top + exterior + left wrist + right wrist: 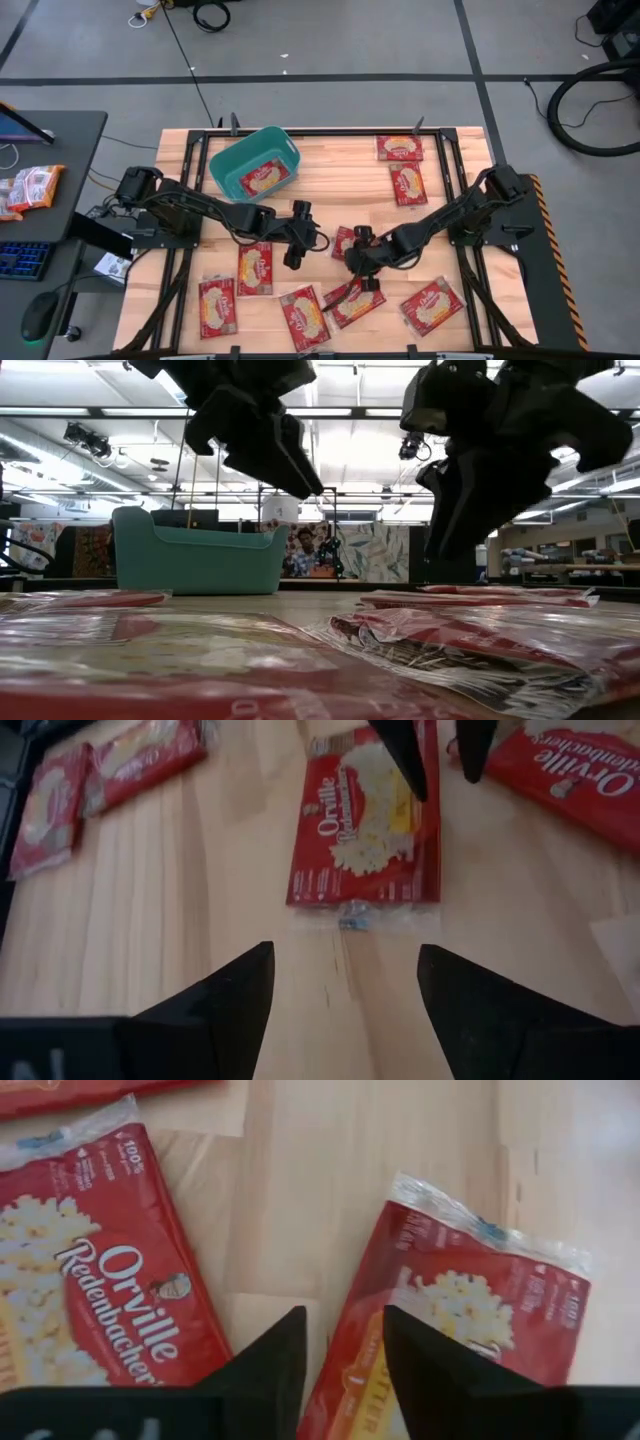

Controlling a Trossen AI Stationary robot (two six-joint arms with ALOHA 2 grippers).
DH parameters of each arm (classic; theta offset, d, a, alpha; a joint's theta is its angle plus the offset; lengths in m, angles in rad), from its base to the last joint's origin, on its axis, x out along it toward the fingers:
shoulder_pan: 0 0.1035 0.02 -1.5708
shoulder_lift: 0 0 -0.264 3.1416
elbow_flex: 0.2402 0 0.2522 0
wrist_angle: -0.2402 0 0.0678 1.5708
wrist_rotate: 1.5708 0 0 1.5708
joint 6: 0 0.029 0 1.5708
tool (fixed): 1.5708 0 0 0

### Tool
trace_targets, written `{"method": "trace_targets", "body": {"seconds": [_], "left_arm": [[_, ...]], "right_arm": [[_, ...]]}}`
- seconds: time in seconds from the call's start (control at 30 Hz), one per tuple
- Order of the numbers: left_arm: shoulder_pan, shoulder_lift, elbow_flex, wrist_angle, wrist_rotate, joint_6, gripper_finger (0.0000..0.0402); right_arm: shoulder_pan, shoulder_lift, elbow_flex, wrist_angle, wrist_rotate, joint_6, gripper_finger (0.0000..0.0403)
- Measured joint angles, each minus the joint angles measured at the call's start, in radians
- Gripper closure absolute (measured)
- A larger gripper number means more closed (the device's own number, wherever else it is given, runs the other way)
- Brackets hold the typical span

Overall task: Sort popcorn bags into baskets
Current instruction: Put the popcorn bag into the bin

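Both arms are working mid-tabletop. Left end effector (292, 258) is hanging with fingers spread wide, holding nothing, over bare wood. Right end effector (361, 272) is sitting low with fingers narrow, straddling the edge of a flat red plastic popcorn bag with a cream label (470, 1330); I can't confirm it's actually gripped.

Teal plastic rectangular tub (254, 163) is sitting near the far left corner of the tabletop (330, 180), one red packet already inside. The remaining bags are lying along the near edge and by the far right corner.

My read, for a clean pick: pinch the crimped clear seam, not the flat face, then lift before swinging so the neighbouring bag (90, 1290) isn't dragged along.
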Motion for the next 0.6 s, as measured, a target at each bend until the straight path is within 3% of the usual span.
{"method": "trace_targets", "body": {"seconds": [0.33, 0.6], "left_arm": [[0.000, 0.000, 0.000, -0.020, -0.001, -0.008, 0.0153], [0.000, 0.000, 0.000, -0.031, -0.005, -0.012, 0.0153]], "right_arm": [[0.062, 0.055, -0.001, -0.002, 0.143, -0.001, 0.0177], [0.071, 0.089, -0.007, -0.013, 0.157, -0.001, 0.0156]]}}
